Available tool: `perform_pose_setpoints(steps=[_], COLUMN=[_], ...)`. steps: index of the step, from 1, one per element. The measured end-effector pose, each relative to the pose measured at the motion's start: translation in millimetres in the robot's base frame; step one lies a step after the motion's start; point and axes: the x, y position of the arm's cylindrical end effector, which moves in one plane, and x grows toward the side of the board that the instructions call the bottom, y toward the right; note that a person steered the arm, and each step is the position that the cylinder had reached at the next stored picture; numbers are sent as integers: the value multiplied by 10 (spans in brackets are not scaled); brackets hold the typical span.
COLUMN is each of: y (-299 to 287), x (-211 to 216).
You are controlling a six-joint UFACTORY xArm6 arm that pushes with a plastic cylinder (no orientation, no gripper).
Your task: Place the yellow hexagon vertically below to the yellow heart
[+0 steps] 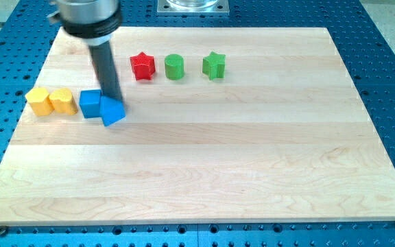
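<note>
The yellow hexagon lies near the board's left edge. The yellow heart sits right beside it on its right, touching or nearly touching. My tip is down on the board to the right of both, at the top edge of a blue triangular block and beside a blue cube. The tip is about a block's width to the right of the heart, with the blue cube between them.
A red star, a green cylinder and a green star stand in a row near the view's top. The wooden board lies on a blue perforated table.
</note>
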Motion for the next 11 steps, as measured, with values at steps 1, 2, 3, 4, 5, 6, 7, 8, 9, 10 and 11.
perform_pose_setpoints(steps=[1, 2, 3, 4, 5, 6, 7, 8, 9, 10, 11], y=[-67, -127, -514, -850, -1308, -1379, -1384, -1422, -1420, -1419, -1200], x=[-174, -372, -218, -507, -417, 156, 665, 608, 444, 70, 139])
